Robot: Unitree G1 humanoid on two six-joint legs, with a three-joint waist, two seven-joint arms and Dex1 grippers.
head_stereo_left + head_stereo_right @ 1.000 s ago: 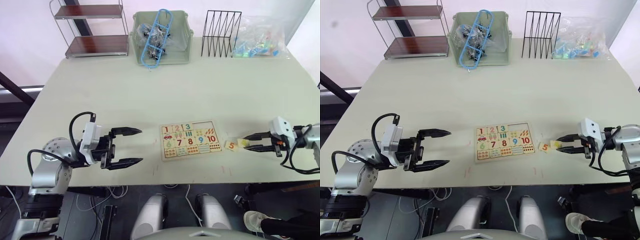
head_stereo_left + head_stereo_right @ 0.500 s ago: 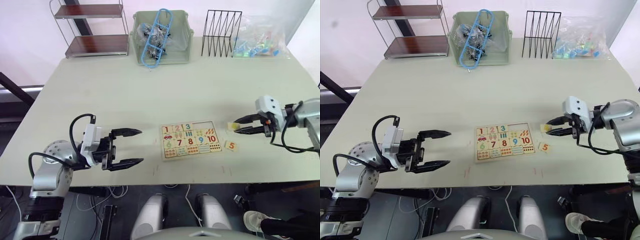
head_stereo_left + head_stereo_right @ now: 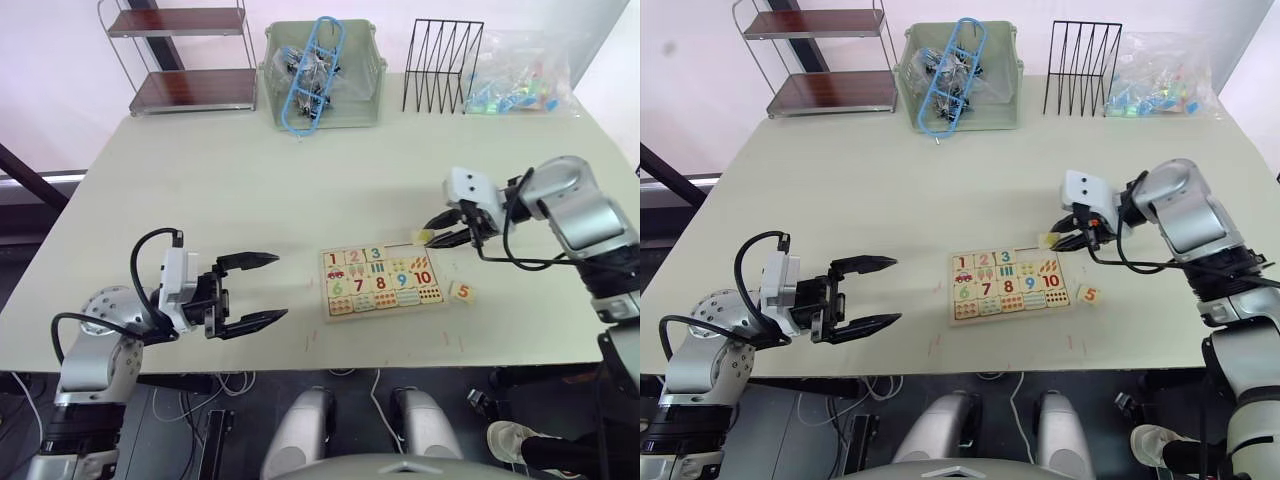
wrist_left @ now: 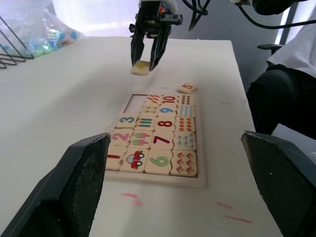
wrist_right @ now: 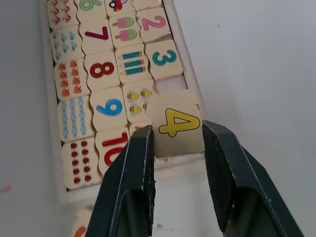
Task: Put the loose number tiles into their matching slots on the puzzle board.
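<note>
Broadly, everything can be placed from the puzzle board [image 3: 382, 281], which lies flat on the pale counter [image 3: 300, 190] with 1, 2 and 3 seated in its far row and two bare slots [image 5: 170, 84] left at that row's right end. Well behind the board stand a shelf rack [image 3: 180, 55], a green bin [image 3: 322, 75], a black wire rack [image 3: 442, 66] and a bag of coloured pieces [image 3: 518, 78], none near the working path. The left gripper [image 3: 252, 291] hangs with its jaws wide apart, well to the board's left, seemingly idle. The right gripper [image 3: 432, 235] is clamped on the 4 tile [image 5: 176, 124], carried level above the board's far right corner, likely for a straight drop into the slot beside the 3. The 5 tile [image 3: 461, 291] waits on the counter just right of the board.
</note>
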